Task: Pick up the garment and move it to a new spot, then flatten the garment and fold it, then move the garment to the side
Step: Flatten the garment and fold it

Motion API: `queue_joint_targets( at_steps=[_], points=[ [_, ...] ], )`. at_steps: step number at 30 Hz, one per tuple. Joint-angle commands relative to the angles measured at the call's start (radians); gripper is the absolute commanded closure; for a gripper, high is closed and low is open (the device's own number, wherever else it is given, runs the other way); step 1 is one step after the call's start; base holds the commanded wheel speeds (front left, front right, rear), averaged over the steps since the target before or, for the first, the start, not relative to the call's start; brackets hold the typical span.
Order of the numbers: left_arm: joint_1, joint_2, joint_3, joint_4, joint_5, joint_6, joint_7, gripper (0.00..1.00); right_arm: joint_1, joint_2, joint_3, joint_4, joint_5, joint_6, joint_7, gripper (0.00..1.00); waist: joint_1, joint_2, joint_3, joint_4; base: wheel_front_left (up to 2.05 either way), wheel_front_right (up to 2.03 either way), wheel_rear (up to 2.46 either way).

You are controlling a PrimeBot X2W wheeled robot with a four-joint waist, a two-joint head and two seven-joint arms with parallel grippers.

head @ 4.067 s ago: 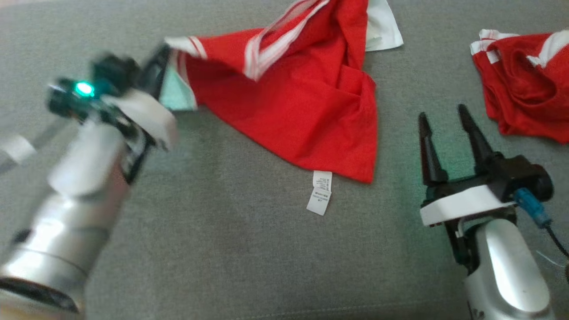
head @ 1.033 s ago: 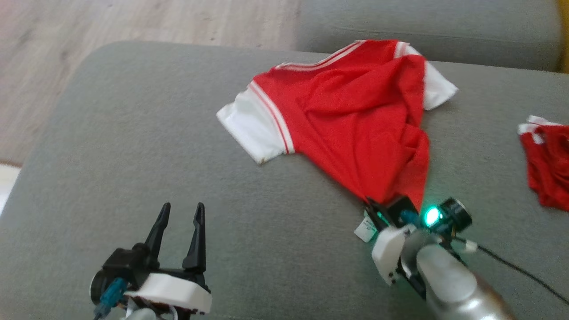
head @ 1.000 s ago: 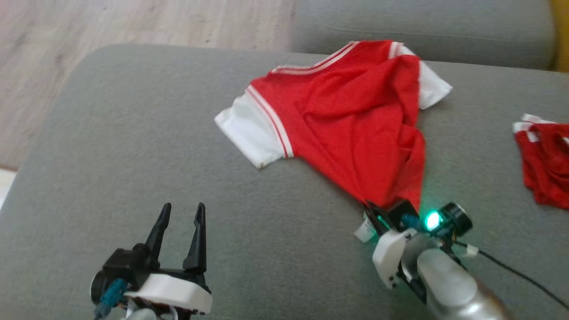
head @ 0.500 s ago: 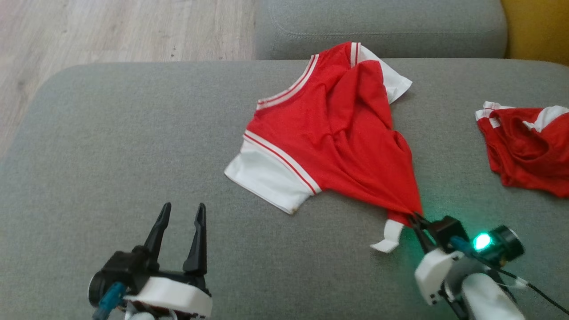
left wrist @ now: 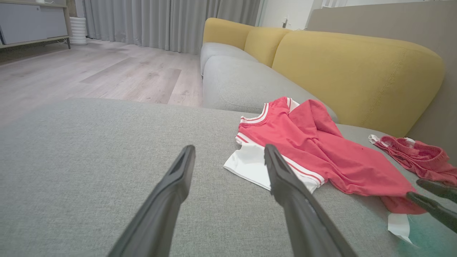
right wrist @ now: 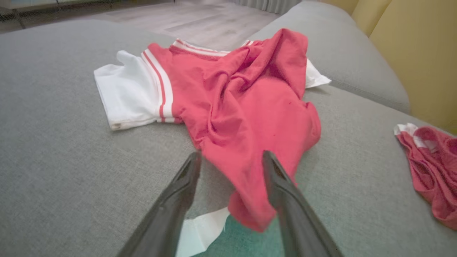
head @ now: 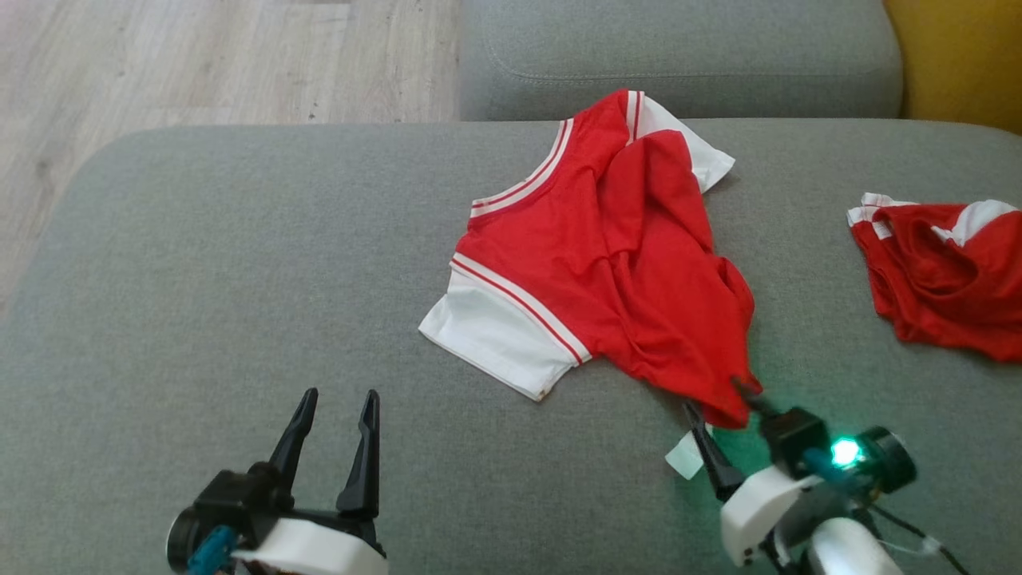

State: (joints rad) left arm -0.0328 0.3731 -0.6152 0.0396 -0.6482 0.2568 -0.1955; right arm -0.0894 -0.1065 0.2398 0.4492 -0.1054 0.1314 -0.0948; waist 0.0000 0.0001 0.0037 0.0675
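Head view: one garment (head: 615, 271), red body, white sleeves, striped trim; lies rumpled and partly doubled over itself on the grey sofa cushion (head: 239, 279), a little right of centre, one white sleeve toward the near left, the other at the far side. One white label (head: 683, 457) at the garment's near corner, flat on the cushion. Right gripper (head: 713, 397), near right, fingers parted, released; the garment's near red corner lies loose between their tips; green light lit on the wrist. Left gripper (head: 341, 395), near left, fingers spread wide, empty, well apart from the garment. One second garment (head: 942, 279), red with white trim, bunched at the far right, apart from the first. Wood floor (head: 200, 64) at the far left; yellow backrest (head: 958, 56) at the far right. Left wrist view: left gripper (left wrist: 229, 148) spread over bare cushion; garment (left wrist: 321, 150) beyond it to the right; right gripper (left wrist: 414, 188) at the right edge, tips parted, just beside the red corner and label (left wrist: 398, 223); second garment (left wrist: 417, 157) farther right, below the backrest (left wrist: 357, 71). Right wrist view: right gripper (right wrist: 232, 154), fingers apart, the garment (right wrist: 242, 107) tapering to a red corner between them; label (right wrist: 200, 228) beside the left finger; second garment (right wrist: 432, 160) at the right.
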Motion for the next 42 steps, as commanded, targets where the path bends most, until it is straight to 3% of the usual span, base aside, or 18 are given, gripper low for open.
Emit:
queue_joint_targets(
  at_steps=[1, 7, 12, 21, 28, 29, 31, 32, 42],
  points=[
    [-0.030, 0.020, 0.031, -0.031, 0.002, 0.007, -0.001, 0.00, -0.011, -0.001, -0.002, -0.046, 0.015, -0.001, -0.003, 0.00, 0.0000, -0.0001, -0.003, 0.005, 0.00, 0.00, 0.00],
    [-0.025, 0.026, 0.028, -0.033, 0.002, 0.010, 0.002, 0.00, 0.022, 0.015, -0.153, -0.127, 0.053, -0.001, -0.001, 0.00, 0.0000, -0.0001, -0.012, 0.028, 0.00, 0.00, 0.00],
    [-0.025, 0.031, 0.026, -0.038, 0.002, 0.014, 0.006, 0.00, 0.040, 0.024, -0.275, -0.135, 0.005, -0.001, 0.022, 0.00, 0.0000, -0.0001, -0.010, 0.051, 0.00, 0.00, 0.00],
    [-0.041, 0.040, 0.033, -0.045, 0.002, 0.018, 0.009, 0.00, -0.046, 0.040, -0.336, 0.072, -0.052, -0.001, 0.022, 0.00, 0.0000, -0.0001, 0.030, 0.098, 0.00, 0.00, 0.00],
    [-0.047, 0.044, 0.041, -0.044, -0.001, 0.022, 0.004, 0.00, -0.148, 0.051, -0.323, 0.244, -0.048, -0.001, -0.006, 0.00, 0.0000, -0.0001, 0.048, 0.123, 0.00, 0.00, 0.00],
    [-0.047, 0.044, 0.042, -0.044, -0.001, 0.022, 0.004, 0.00, -0.157, 0.052, -0.319, 0.266, -0.047, -0.001, -0.002, 0.20, 0.0000, -0.0001, 0.048, 0.124, 0.00, 0.00, 0.00],
    [-0.046, 0.044, 0.043, -0.041, -0.003, 0.023, 0.002, 0.00, -0.173, 0.054, -0.317, 0.307, -0.041, -0.001, 0.003, 0.85, 0.0000, -0.0001, 0.048, 0.125, 0.00, 0.00, 0.00],
    [-0.045, 0.044, 0.044, -0.040, -0.004, 0.024, 0.001, 0.00, -0.179, 0.054, -0.320, 0.324, -0.037, -0.001, 0.005, 1.00, 0.0000, -0.0001, 0.046, 0.124, 0.00, 0.00, 0.00],
    [-0.030, 0.036, 0.050, -0.025, -0.017, 0.028, -0.013, 0.00, -0.169, 0.055, -0.439, 0.345, -0.046, -0.001, -0.056, 1.00, 0.0000, -0.0001, 0.031, 0.078, 0.00, 0.00, 0.00]
  ],
)
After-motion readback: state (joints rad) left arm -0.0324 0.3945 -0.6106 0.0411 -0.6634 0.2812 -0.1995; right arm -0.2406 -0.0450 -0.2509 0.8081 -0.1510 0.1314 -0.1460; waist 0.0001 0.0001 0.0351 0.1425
